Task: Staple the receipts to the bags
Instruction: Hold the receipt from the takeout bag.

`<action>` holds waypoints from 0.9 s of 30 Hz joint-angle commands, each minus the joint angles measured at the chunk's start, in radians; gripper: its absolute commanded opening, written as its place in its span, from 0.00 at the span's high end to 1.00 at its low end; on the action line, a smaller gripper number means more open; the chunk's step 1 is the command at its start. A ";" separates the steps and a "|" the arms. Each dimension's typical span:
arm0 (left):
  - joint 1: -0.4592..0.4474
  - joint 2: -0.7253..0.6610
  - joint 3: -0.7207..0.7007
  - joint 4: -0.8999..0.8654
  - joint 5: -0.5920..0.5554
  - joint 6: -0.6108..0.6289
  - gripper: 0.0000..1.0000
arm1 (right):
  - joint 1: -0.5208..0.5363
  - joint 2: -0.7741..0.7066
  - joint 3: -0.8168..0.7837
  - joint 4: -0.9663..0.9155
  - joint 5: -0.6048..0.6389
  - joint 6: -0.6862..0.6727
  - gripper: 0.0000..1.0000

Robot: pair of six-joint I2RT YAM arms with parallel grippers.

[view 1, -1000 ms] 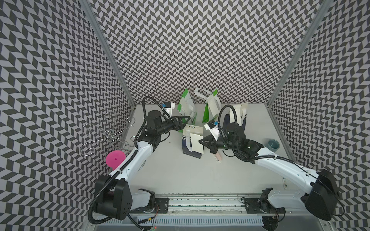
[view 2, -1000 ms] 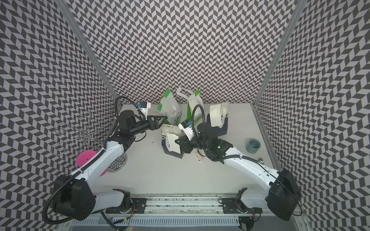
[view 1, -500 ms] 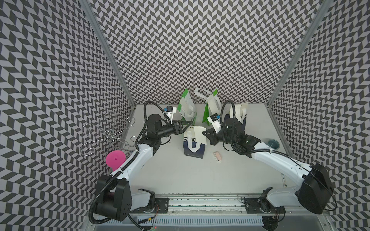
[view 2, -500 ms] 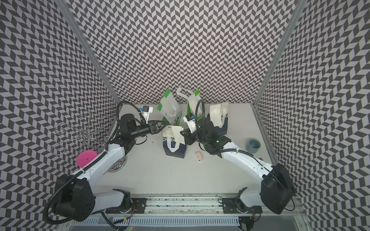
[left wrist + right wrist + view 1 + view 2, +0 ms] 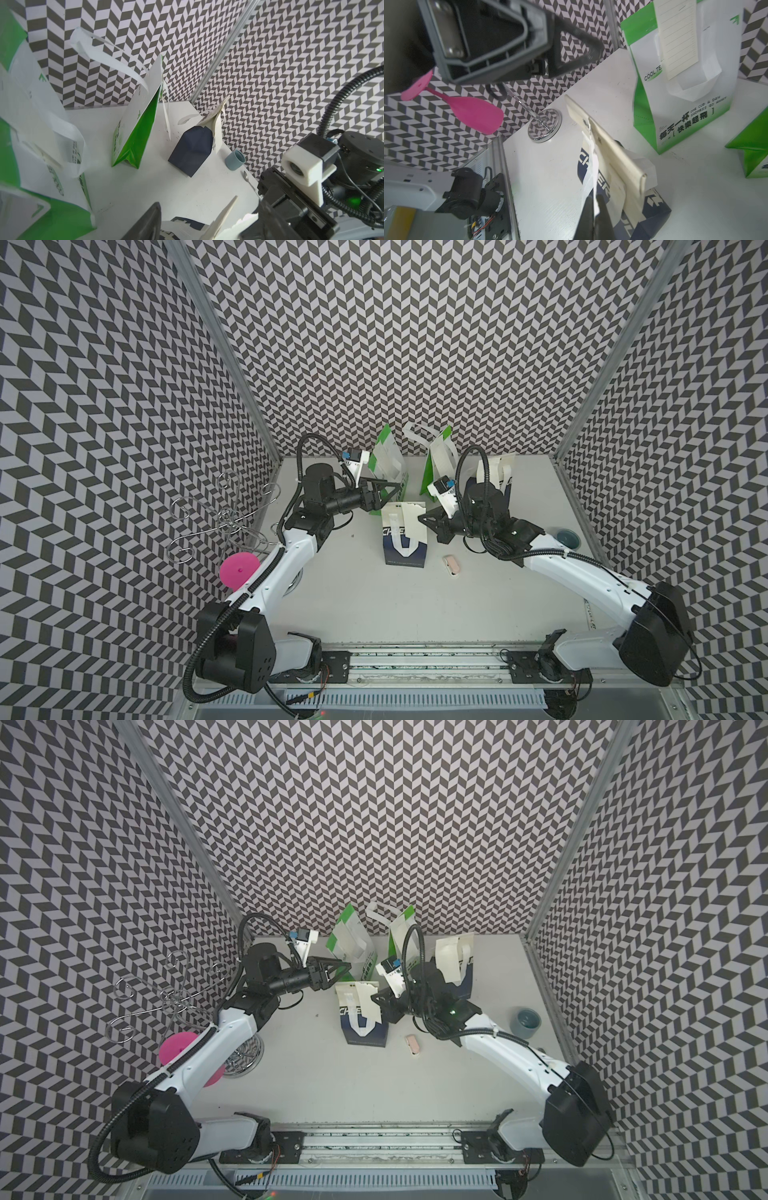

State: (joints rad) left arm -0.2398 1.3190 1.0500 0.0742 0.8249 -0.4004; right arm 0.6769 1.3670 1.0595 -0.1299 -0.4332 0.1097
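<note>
A navy-and-cream bag stands mid-table, with a pale receipt lying against its front. My right gripper is at the bag's top right corner. In the right wrist view that gripper is shut on the receipt's thin white edge. My left gripper hovers open just behind the bag's top, and its dark fingers hold nothing. Two green-and-white bags and another navy bag stand at the back, and a cream receipt hangs on one green bag.
A small pink stapler lies on the table right of the middle bag. A wire hook stand and a pink disc are at the left edge. A blue-grey cup and a spoon sit at the far right.
My right gripper has drawn back from beside the stapler to the bag's top corner, still shut. The navy bag now stands straighter. My left gripper shifted slightly toward the bag's top.
</note>
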 commanded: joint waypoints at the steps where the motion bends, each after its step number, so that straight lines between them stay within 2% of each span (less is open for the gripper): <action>1: -0.010 0.029 0.035 -0.057 0.046 0.123 0.26 | -0.004 -0.011 0.014 0.008 -0.063 -0.039 1.00; 6: -0.057 0.061 0.025 -0.025 0.049 0.164 0.26 | -0.013 0.021 0.032 0.008 -0.048 -0.036 1.00; 10: -0.074 0.074 0.013 0.031 0.114 0.169 0.27 | -0.029 0.033 0.035 0.015 -0.041 -0.026 1.00; 18: -0.092 0.075 0.027 -0.039 0.095 0.258 0.29 | -0.056 0.038 0.034 0.039 -0.039 -0.004 1.00; 27: -0.093 0.078 0.024 -0.065 0.101 0.299 0.38 | -0.057 0.051 0.040 0.042 -0.039 -0.010 1.00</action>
State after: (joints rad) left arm -0.3279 1.3994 1.0641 0.0250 0.9108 -0.1417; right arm 0.6239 1.4067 1.0744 -0.1268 -0.4686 0.1047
